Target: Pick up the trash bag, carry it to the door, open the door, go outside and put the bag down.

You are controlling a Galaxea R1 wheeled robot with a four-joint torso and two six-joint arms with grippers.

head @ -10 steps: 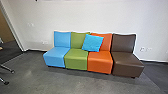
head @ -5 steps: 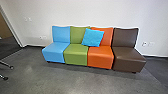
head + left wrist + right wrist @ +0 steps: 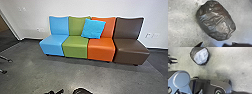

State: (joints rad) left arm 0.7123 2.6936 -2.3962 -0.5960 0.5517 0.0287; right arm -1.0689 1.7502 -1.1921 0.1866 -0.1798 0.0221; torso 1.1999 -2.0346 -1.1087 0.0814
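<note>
While the seats stand far off by the wall, one trash bag (image 3: 82, 91) sits near, on the grey floor (image 3: 75, 75), its dark rounded top edge at the near border of the head view. Seen from above in the left wrist view, it is a plump, oblong bundle of dark grey to black plastic, glossy and crinkled, with pale streaks along its creases and a faint brownish tint; the right wrist view gives it a broad bluish-white patch with dark sides. Just to its left is the left gripper (image 3: 54, 92), empty, its two fingers spread apart. I cannot tell whether the right gripper is open or closed. Four armless seats make one row, counted left to right: one light blue seat (image 3: 52, 45), one green seat (image 3: 75, 47), one orange seat (image 3: 101, 49) and one brown seat (image 3: 131, 51). One bright blue cushion (image 3: 93, 28) leans, tilted, against the green and orange backs. Two dark chair feet (image 3: 3, 71) show at the left, on the floor.
</note>
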